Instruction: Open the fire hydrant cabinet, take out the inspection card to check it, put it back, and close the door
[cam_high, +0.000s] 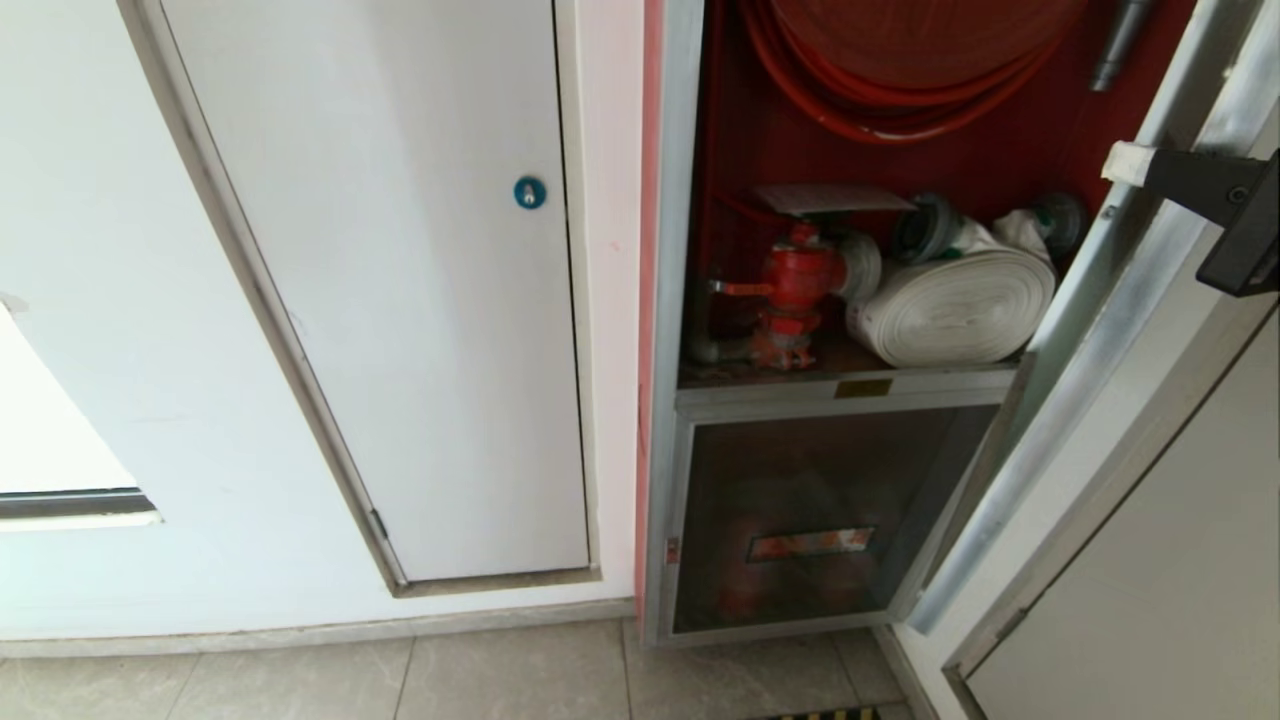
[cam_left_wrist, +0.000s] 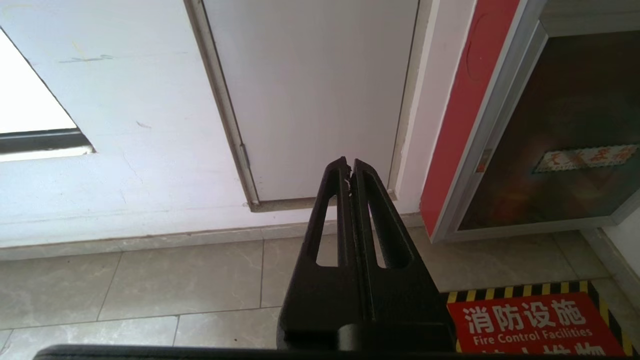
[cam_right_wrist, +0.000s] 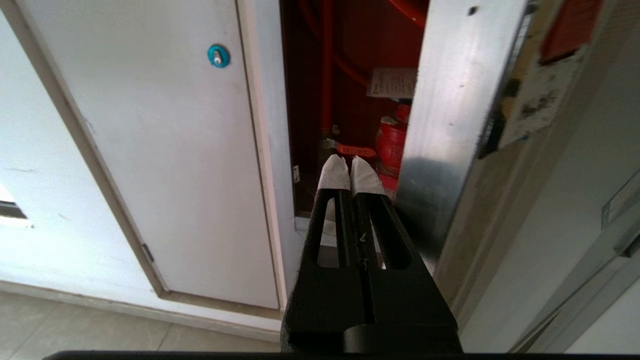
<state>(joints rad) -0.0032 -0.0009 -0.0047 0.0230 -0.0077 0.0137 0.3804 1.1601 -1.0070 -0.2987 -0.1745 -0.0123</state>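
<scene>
While the tall aluminium-framed, red-lined fire hydrant cabinet (cam_high: 850, 300) stands open, its aluminium-framed glass door (cam_high: 1090, 380) hangs ajar beside the clenched right pincer (cam_high: 1125, 160). The pale rectangular inspection card (cam_high: 830, 198) rests atop the red valve (cam_high: 795, 290). Risk: the pincer clips the door edge, swinging it. Left pincer (cam_left_wrist: 350, 165) clenched, parked low.

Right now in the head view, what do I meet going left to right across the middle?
White panel door → blue round lock → red valve → white rolled hose → open door → right gripper.
</scene>
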